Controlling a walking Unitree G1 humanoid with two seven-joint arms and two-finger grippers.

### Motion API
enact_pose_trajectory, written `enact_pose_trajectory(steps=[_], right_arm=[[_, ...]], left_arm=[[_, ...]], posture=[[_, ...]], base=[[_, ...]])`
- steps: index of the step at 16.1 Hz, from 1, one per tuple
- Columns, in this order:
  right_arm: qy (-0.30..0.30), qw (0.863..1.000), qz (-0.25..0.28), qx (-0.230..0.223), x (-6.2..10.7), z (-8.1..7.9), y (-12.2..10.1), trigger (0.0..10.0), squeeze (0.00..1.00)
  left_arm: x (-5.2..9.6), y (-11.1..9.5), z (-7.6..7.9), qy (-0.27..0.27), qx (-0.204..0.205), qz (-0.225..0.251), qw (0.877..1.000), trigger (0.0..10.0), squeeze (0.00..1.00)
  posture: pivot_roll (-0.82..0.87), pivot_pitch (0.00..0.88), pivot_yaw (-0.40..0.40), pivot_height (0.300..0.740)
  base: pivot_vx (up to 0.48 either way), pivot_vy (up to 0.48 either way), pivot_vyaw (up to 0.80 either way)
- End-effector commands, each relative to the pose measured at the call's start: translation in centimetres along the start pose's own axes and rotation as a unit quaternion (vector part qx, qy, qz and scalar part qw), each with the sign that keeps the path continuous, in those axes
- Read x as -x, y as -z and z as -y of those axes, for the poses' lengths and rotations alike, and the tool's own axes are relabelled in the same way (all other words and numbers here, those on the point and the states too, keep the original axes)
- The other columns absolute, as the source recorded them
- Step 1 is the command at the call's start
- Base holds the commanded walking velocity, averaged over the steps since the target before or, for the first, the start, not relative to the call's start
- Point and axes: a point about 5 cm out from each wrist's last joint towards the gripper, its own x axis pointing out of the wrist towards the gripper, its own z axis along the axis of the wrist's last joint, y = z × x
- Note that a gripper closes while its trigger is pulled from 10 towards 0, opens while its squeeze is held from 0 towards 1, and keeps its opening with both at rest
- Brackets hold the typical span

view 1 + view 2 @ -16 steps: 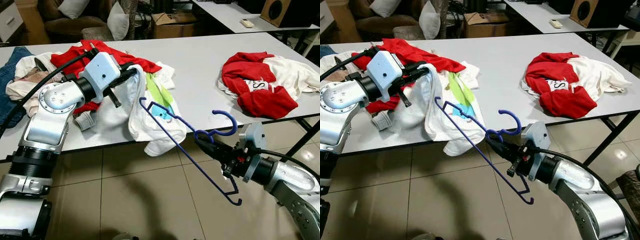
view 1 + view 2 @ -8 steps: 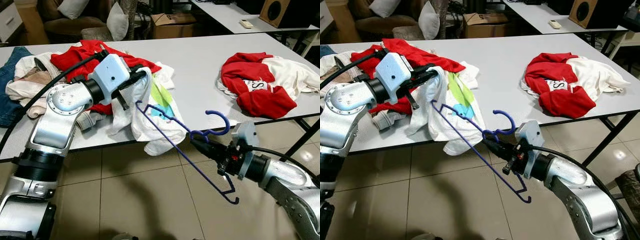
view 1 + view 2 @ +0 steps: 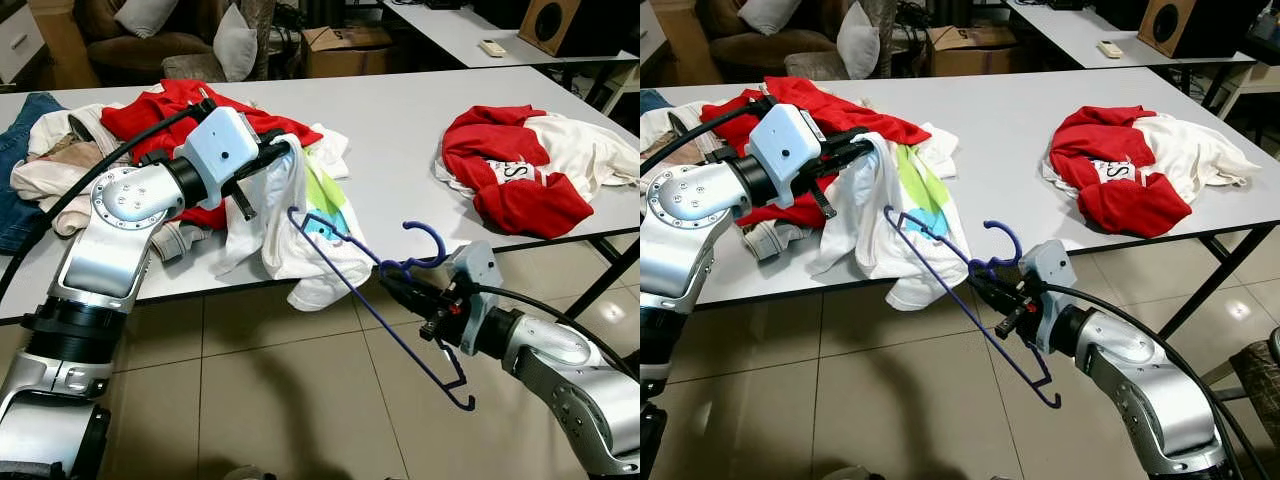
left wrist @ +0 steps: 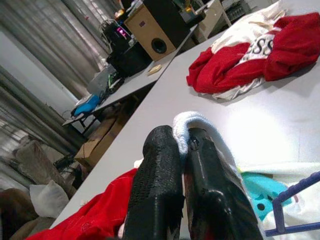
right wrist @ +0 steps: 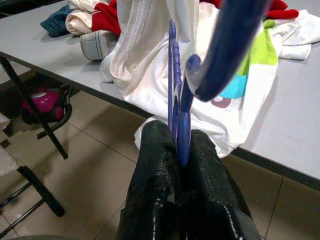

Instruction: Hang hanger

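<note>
A blue wire hanger (image 3: pixel 372 285) is held at its neck by my right gripper (image 3: pixel 392 287), which is shut on it in front of the table's near edge. Its hook (image 3: pixel 425 244) points up; one end reaches the white T-shirt, the other hangs low over the floor. My left gripper (image 3: pixel 283 150) is shut on the collar of that white T-shirt (image 3: pixel 300 215) with a green and blue print and lifts it off the table. In the left wrist view the white hem (image 4: pixel 186 127) sits pinched between the black fingers (image 4: pixel 155 190).
The white table (image 3: pixel 400 130) carries a heap of red and white clothes (image 3: pixel 150 120) at the left and a red-and-white garment (image 3: pixel 525 165) at the right. Beige tiled floor (image 3: pixel 270 400) lies below. A second table, speaker (image 3: pixel 555 20) and boxes stand behind.
My right gripper has moved the hanger only slightly, and its end is still at the T-shirt. The left gripper has held the shirt raised, with little change over the last half second.
</note>
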Motion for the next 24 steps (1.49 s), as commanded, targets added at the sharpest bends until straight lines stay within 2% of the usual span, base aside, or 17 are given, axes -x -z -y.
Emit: enact_pose_trajectory(steps=[1,6,8,9,12,13,14,15,16,19,22,24], right_arm=[[-0.003,1.000,0.015,0.008,-0.1,-0.1,-1.0,10.0,0.00],[0.041,0.998,0.050,-0.013,-1.9,0.8,-2.2,10.0,0.00],[0.039,0.996,0.076,-0.038,-3.3,0.4,-3.1,10.0,0.00],[0.020,0.996,0.079,-0.048,-4.2,-0.5,-3.3,10.0,0.00],[0.023,0.996,0.068,-0.051,-4.6,-0.7,-3.0,10.0,0.00],[0.029,0.997,0.046,-0.061,-5.0,-0.9,-2.5,10.0,0.00],[0.068,0.993,-0.030,-0.092,-5.7,-0.7,-0.3,10.0,0.00],[0.082,0.990,-0.055,-0.102,-5.9,-0.5,0.5,10.0,0.00],[0.110,0.984,-0.074,-0.120,-5.8,0.1,1.3,10.0,0.00],[0.165,0.976,-0.053,-0.132,-5.0,2.0,1.1,10.0,0.00],[0.171,0.974,0.011,-0.146,-4.0,3.0,-0.7,10.0,0.00],[0.172,0.975,0.040,-0.132,-2.5,3.8,-1.8,10.0,0.00]], left_arm=[[0.0,-0.2,0.0,0.004,-0.008,-0.003,1.000,0.0,0.00],[-0.7,-0.7,1.3,0.040,0.017,0.011,0.999,0.0,0.00],[-0.9,-0.6,2.0,0.052,0.018,0.007,0.998,0.0,0.00],[-0.9,-0.4,1.9,0.042,0.015,-0.002,0.999,0.0,0.00],[-0.9,-0.4,1.7,0.035,0.014,-0.005,0.999,0.0,0.00],[-0.9,-0.4,1.5,0.028,0.013,-0.007,1.000,0.0,0.00],[-1.0,-0.7,1.0,0.013,0.017,0.002,1.000,0.0,0.00],[-1.0,-0.9,0.8,0.009,0.021,0.006,1.000,0.0,0.00],[-1.1,-1.5,0.5,0.008,0.026,0.021,0.999,0.0,0.00],[-0.9,-2.4,-0.2,-0.007,0.037,0.045,0.998,0.0,0.00],[-0.7,-1.7,-0.7,-0.030,0.032,0.030,0.999,0.0,0.00],[-0.2,-0.6,-1.5,-0.058,0.028,0.003,0.998,0.0,0.00]], posture=[[-0.13,0.000,-0.019,0.740],[-0.13,0.000,-0.019,0.740],[-0.13,0.000,-0.022,0.740],[-0.13,0.000,-0.027,0.740],[-0.13,0.000,-0.028,0.740],[-0.13,0.000,-0.027,0.740],[-0.13,0.000,-0.027,0.740],[-0.13,0.000,-0.027,0.740],[-0.13,0.000,-0.025,0.740],[-0.13,0.000,-0.023,0.740],[-0.13,0.000,-0.027,0.740],[-0.13,0.000,-0.028,0.740]], base=[[0.000,0.000,0.00],[0.000,0.000,0.00],[0.000,0.000,0.00],[0.000,0.000,0.00],[0.000,0.000,0.00],[0.000,0.000,0.00],[0.000,0.000,0.00],[0.000,0.000,0.00],[0.000,0.000,0.00],[0.000,0.000,0.00],[0.000,0.000,0.00],[0.000,0.000,0.00]])
